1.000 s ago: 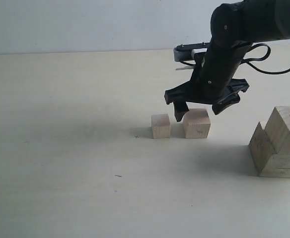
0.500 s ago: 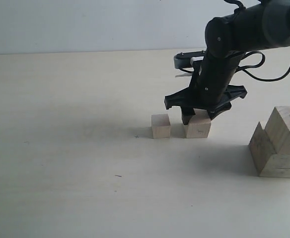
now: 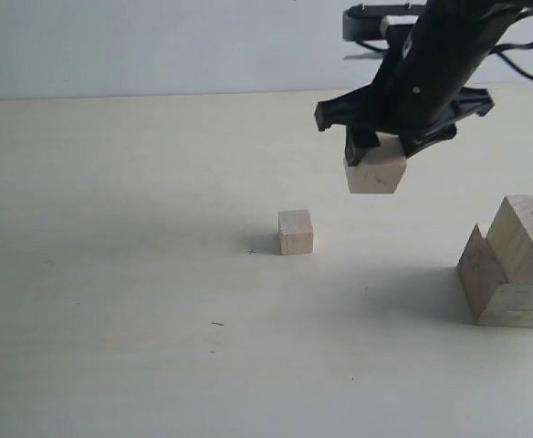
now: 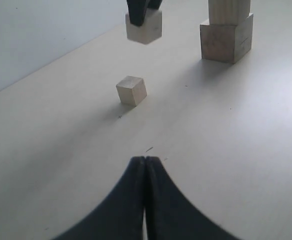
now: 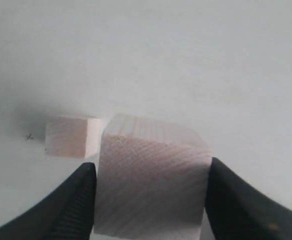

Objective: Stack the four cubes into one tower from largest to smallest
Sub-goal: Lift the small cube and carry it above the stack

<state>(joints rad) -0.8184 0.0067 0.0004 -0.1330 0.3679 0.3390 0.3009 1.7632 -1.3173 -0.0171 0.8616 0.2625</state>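
The right gripper [image 3: 377,153] is clamped on the second-smallest cube [image 3: 376,175] and holds it, slightly tilted, in the air above the table [image 3: 111,292]. The smallest cube [image 3: 296,232] sits on the table below it and to the left. Near the right edge, the second-largest cube [image 3: 529,237] rests skewed on the largest cube [image 3: 513,299]. The left gripper [image 4: 145,170], well above the table, has its fingers pressed together on nothing

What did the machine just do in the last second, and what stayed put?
The right gripper dropped over the third-largest cube, closed on it and lifted it clear of the table. The smallest cube, the two-cube stack and the shut left gripper stayed where they were.
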